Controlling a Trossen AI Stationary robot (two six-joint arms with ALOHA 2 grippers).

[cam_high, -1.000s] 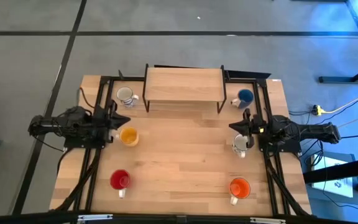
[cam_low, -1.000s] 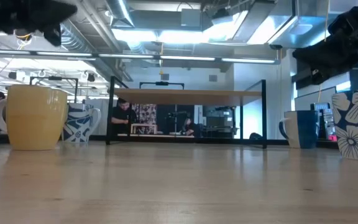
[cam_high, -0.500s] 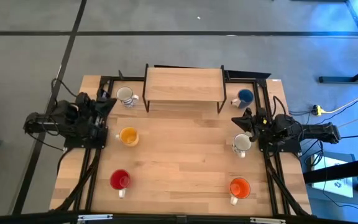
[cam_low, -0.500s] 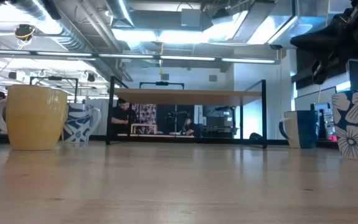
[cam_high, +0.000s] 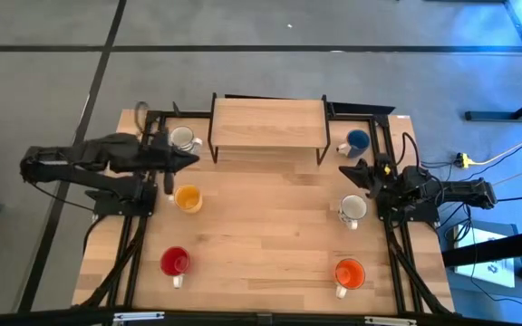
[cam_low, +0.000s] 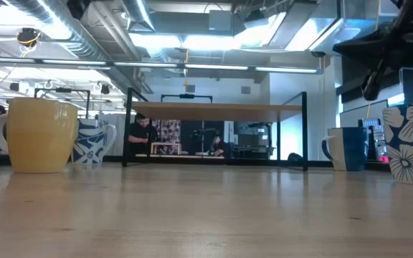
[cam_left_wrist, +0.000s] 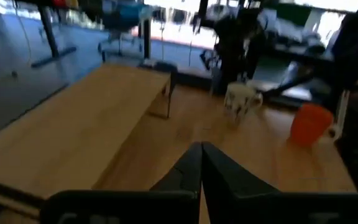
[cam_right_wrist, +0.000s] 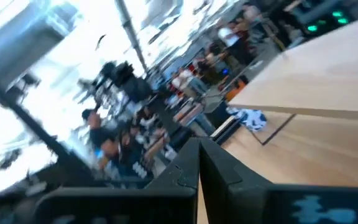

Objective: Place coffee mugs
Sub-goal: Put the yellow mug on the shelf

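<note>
- My left gripper [cam_high: 187, 161] hangs at the worktop's [cam_high: 270, 235] rear-left, its tip between the white mug with blue pattern [cam_high: 183, 139] just behind it and the yellow mug [cam_high: 188, 198] just in front; I judge either one is the next pick, and the left arm is clearly the nearer one.
- In the left wrist view the two fingers [cam_left_wrist: 189, 169] meet at a point, so this gripper is clenched and empty; it must spread before any grasp.
- The left arm reaches in from the left edge, lying roughly level and pointing along the worktop's width toward the wooden riser shelf [cam_high: 268, 122].
- My right gripper [cam_high: 346, 173] sits at the right edge between the dark blue mug [cam_high: 358, 141] and the white mug [cam_high: 352, 208], fingers pressed together, holding nothing.
- The red mug [cam_high: 175, 263] and orange mug [cam_high: 349, 273] stand at the front, well apart.
</note>
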